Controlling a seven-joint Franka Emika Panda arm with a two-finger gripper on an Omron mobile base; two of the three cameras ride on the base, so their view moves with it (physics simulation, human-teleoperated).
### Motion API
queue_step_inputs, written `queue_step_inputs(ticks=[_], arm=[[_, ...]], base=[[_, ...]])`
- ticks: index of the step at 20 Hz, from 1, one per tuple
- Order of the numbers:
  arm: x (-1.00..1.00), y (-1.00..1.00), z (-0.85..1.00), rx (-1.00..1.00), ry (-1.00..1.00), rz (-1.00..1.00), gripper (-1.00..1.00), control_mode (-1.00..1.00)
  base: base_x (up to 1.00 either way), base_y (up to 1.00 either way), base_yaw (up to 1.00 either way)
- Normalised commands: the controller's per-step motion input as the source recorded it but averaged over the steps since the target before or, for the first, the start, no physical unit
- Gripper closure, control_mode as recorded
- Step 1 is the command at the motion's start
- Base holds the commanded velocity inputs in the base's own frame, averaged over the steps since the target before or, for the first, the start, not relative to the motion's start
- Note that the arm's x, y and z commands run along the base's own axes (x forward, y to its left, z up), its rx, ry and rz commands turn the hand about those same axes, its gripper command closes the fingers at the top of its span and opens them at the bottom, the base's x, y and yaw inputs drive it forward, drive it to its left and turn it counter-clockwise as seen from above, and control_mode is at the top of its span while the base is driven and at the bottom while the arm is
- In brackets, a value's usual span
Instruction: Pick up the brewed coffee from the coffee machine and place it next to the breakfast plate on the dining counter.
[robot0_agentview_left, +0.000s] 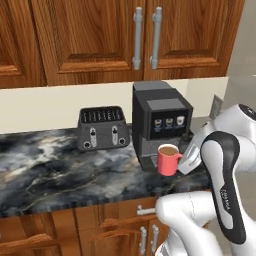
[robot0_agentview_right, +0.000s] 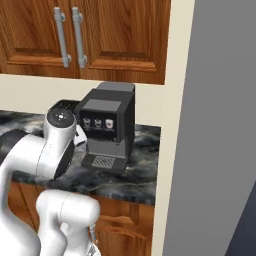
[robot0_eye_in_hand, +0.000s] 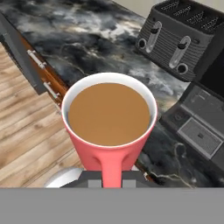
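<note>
Gripping the red mug (robot0_eye_in_hand: 109, 131) by its handle, the gripper (robot0_eye_in_hand: 111, 177) has its jaws closed. Coffee fills it, just off the coffee machine (robot0_agentview_left: 160, 120) drip tray.

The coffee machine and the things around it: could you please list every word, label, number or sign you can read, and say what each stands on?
No text reads clearly.
Coffee machine: three small lit cup symbols on its front, no words or numbers legible.
Robot arm: small dark lettering running along its link, too blurred to read.
Toaster: levers and knobs, no markings legible.
Red mug: plain, no label.
</note>
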Motion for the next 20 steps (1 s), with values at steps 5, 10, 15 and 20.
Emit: queue_step_inputs(ticks=[5, 10, 15, 20], arm=[[0.0, 0.0, 0.0, 0.0, 0.0, 0.0, 1.0, 1.0], [0.0, 0.0, 0.0, 0.0, 0.0, 0.0, 1.0, 1.0], [0.0, 0.0, 0.0, 0.0, 0.0, 0.0, 1.0, 1.0], [0.0, 0.0, 0.0, 0.0, 0.0, 0.0, 1.0, 1.0]], base=[[-0.51, 0.64, 0.37], [-0.3, 0.58, 0.84], [-0.04, 0.09, 1.0], [0.0, 0.0, 1.0]])
